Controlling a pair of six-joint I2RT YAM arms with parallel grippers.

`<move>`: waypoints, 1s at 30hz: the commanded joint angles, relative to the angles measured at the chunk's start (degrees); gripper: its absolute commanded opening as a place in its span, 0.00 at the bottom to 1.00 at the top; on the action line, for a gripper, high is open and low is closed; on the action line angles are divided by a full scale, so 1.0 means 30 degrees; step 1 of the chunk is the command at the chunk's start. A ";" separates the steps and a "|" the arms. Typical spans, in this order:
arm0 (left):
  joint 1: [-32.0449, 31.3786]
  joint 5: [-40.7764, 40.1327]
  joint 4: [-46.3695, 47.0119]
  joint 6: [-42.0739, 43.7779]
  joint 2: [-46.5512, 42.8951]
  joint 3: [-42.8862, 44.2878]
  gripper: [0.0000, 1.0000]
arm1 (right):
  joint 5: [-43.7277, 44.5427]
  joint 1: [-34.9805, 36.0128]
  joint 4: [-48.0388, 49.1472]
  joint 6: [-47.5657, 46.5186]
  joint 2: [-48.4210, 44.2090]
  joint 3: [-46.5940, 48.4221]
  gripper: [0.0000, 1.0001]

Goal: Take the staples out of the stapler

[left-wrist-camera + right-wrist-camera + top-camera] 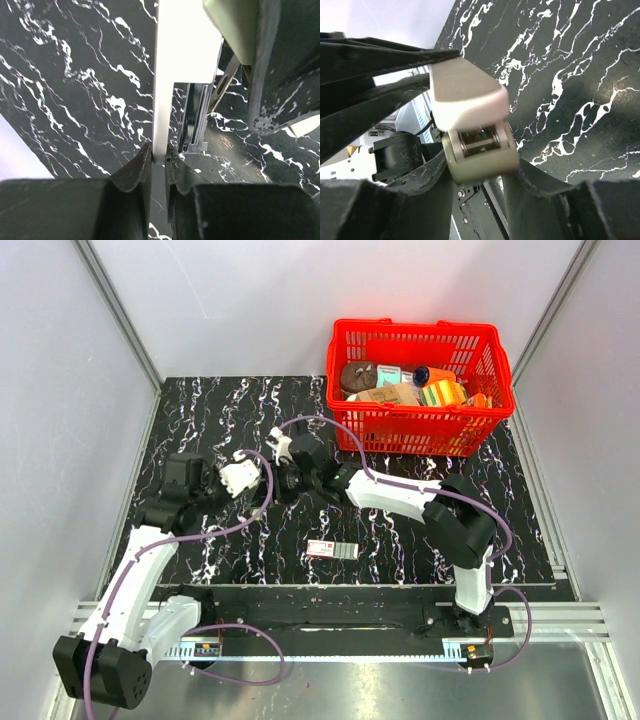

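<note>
No slim black stapler shows in any view. Both grippers hold one cream-white hinged oblong object above the mat. In the left wrist view my left gripper (158, 155) is shut on its thin white upper arm (162, 75), which is swung away from a metal staple rail (196, 115). In the right wrist view my right gripper (475, 167) is shut on the object's hinge end (475, 145), where a pin and spring show. From above, the left gripper (266, 481) and right gripper (292, 478) meet left of the mat's centre, and the object is mostly hidden between them.
A small red-white-grey box (331, 550) lies on the black marbled mat (220, 410) near its front edge. A red basket (420, 330) with several packaged goods stands at the back right. Grey walls close in both sides.
</note>
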 commanded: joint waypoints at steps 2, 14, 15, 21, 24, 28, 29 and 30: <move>-0.0555 0.0078 0.3328 0.0814 -0.0389 0.0036 0.00 | 0.0103 -0.0349 -0.0713 -0.0332 0.0704 -0.0741 0.49; -0.1404 -0.2967 0.5878 -0.0593 -0.0097 -0.1137 0.00 | 0.0103 -0.0759 0.0370 0.0078 0.0382 -0.2118 0.58; -0.1404 -0.3201 0.6024 -0.0681 -0.0096 -0.1254 0.00 | 0.0103 -0.0759 0.0400 0.0136 0.0353 -0.2177 0.59; -0.1726 -0.5075 0.6553 -0.0769 0.0342 -0.1724 0.00 | 0.0278 -0.1081 0.0605 0.0195 -0.0261 -0.2704 0.65; -0.1844 -0.5488 0.6028 -0.1469 0.0956 -0.1520 0.00 | 0.0599 -0.1228 0.0664 0.0224 -0.0700 -0.2997 0.65; -0.1873 -0.5809 0.5440 -0.2934 0.1573 -0.1051 0.00 | 0.1273 -0.1287 0.1219 0.0341 -0.1753 -0.4020 0.65; -0.1844 -0.5985 0.5498 -0.3315 0.1544 -0.1050 0.00 | 0.1507 -0.1287 0.1772 0.0602 -0.2163 -0.4458 0.63; -0.1873 -0.6103 0.5730 -0.3666 0.1457 -0.1108 0.00 | 0.1625 -0.1287 0.2532 0.1011 -0.2631 -0.5333 0.62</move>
